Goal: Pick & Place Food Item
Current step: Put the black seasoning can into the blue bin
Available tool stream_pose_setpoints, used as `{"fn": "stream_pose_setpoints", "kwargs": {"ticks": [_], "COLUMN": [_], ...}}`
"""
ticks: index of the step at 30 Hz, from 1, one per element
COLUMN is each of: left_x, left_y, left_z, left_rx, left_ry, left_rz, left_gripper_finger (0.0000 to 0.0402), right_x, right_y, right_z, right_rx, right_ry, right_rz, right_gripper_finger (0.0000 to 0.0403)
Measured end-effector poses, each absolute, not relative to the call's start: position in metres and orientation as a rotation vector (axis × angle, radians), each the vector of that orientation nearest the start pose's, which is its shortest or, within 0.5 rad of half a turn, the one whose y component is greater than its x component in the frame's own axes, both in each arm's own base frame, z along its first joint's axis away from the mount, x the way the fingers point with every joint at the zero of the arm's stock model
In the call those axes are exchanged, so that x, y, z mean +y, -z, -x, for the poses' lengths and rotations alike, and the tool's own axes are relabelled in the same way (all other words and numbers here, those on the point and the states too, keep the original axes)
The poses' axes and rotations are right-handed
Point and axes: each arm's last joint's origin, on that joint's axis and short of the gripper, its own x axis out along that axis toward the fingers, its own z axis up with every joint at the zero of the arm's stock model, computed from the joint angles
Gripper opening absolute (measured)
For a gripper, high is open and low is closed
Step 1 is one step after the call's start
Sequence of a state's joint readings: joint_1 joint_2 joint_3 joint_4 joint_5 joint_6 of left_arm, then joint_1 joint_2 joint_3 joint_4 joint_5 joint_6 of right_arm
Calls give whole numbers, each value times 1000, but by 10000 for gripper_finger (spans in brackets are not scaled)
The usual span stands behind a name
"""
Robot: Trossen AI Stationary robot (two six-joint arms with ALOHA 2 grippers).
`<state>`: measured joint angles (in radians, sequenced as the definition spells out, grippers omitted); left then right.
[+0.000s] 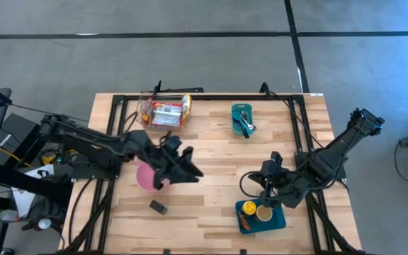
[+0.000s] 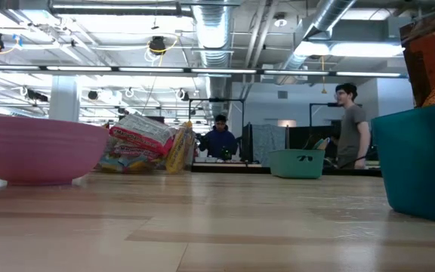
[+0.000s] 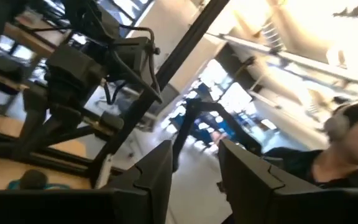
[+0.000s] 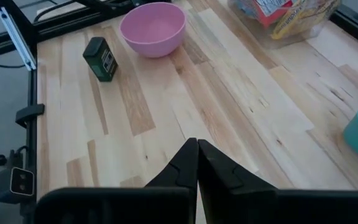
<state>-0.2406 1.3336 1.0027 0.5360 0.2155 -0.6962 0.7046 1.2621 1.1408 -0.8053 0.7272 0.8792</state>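
Observation:
A pink bowl (image 1: 144,177) stands on the wooden table left of centre; it also shows in the right wrist view (image 4: 153,28) and the low view (image 2: 36,147). A teal tray (image 1: 278,219) near the front right holds a yellow can and other food items. My left gripper (image 1: 192,171) is above the table just right of the bowl, open and empty, its fingers (image 3: 157,180) pointing out toward the room. My right gripper (image 4: 196,163) is shut and empty, well above the table just beyond the tray (image 1: 257,188), pointing toward the bowl.
A clear container of snack packets (image 1: 165,111) stands at the far edge, with a small teal bin of utensils (image 1: 243,119) to its right. A small dark box (image 1: 159,207) stands near the front, left of centre. People stand in the room beyond the table (image 2: 350,125).

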Motion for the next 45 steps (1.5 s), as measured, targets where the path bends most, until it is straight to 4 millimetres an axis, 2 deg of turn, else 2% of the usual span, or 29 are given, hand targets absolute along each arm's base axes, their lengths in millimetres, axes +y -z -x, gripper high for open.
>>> {"fn": "stream_pose_setpoints", "kwargs": {"ticks": [4,10,15,18,21,27,39,45], "left_x": [-88,-102,-116,-127,-137,-149,-138,-139], "left_y": [-366,-367,-369,-368,-360,-335,-301,-292], "left_z": [-266,-227,-204,-197,-192,-181,-156,-158], "left_rx": [19,171,215,229,274,487,896,933], "left_ry": [419,304,324,350,331,310,283,347], "left_rz": [640,586,562,516,459,325,59,-157], "left_gripper_finger": [107,70,30,6,3,1,0,0], "right_x": [142,137,132,129,125,115,93,85], "right_y": [-313,-313,-313,-313,-314,-314,-314,-314], "right_z": [-199,-203,-206,-208,-210,-217,-227,-230], "right_rx": [617,614,610,605,601,592,580,575], "right_ry": [316,341,363,385,403,450,543,575], "right_rz": [-223,-228,-244,-265,-274,-291,-314,-324], "right_gripper_finger": [1,1,1,1,1,1,1,1]}}
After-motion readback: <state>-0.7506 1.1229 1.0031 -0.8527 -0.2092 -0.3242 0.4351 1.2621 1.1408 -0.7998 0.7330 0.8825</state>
